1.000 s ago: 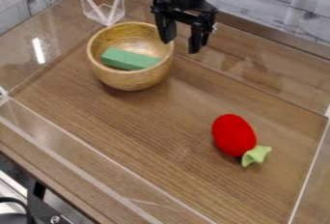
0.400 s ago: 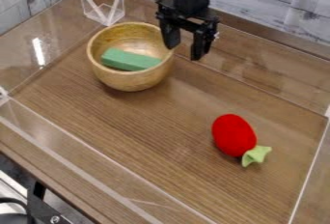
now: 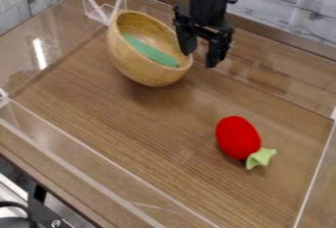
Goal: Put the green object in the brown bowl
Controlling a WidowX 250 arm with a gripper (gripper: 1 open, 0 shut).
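The open gripper [image 3: 202, 57] touched the tilted brown bowl [image 3: 147, 55]; inside the bowl lay 1 green block [image 3: 153, 45].

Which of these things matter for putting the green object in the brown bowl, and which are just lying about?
For the job:
- green block
- brown bowl
- pincer

Lying about:
- red strawberry-like toy

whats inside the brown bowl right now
The bowl has the green block in it, lying against the tilted inner wall. Whatever lies beneath the block is covered, so that can't be seen.
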